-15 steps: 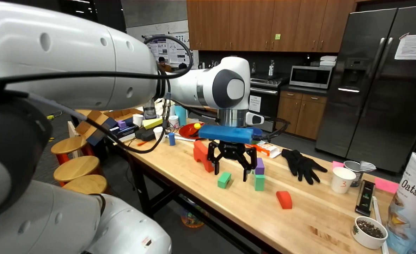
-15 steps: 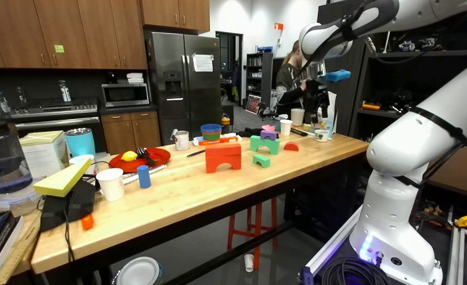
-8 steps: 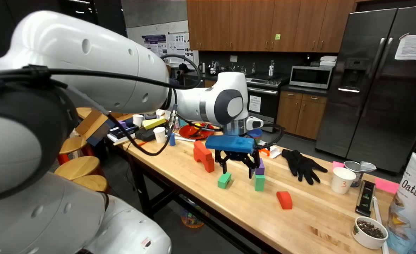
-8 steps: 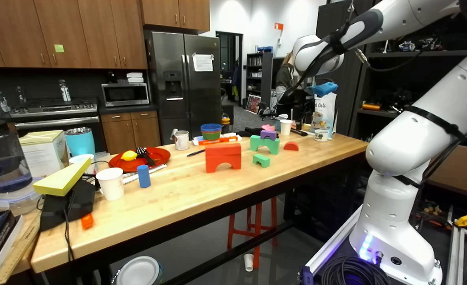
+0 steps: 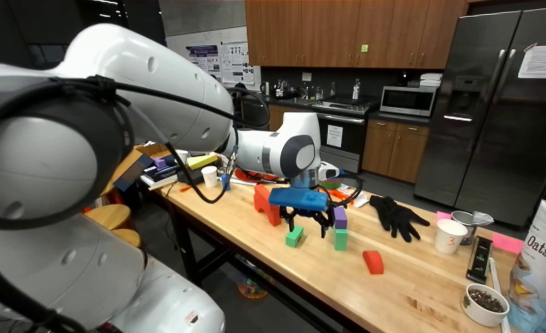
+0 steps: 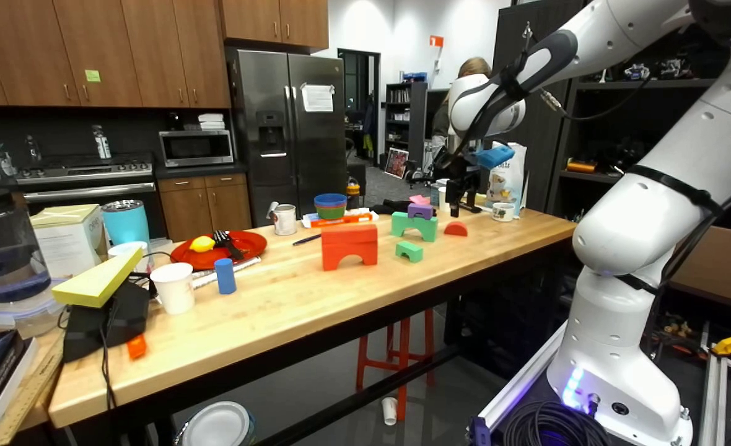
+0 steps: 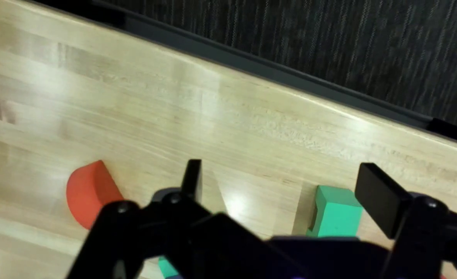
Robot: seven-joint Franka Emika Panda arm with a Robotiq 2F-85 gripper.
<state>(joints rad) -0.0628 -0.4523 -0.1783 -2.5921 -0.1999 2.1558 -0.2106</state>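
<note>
Looking at a black two-finger hand (image 5: 307,231) spread nice and wide, gripping nothing, up near a small green arch block (image 6: 410,250) probably kept steady by flat feet.

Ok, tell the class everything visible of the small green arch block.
The small green arch block is plain, with a flat top, straight sides and a rounded cutout underneath, leaving a short leg at each end. It might be wood or foam; unclear which. It stands upright on the wooden tabletop, in front of the larger green arch in an exterior view. Only the tabletop seems to touch it; the open gripper hangs apart.
</note>
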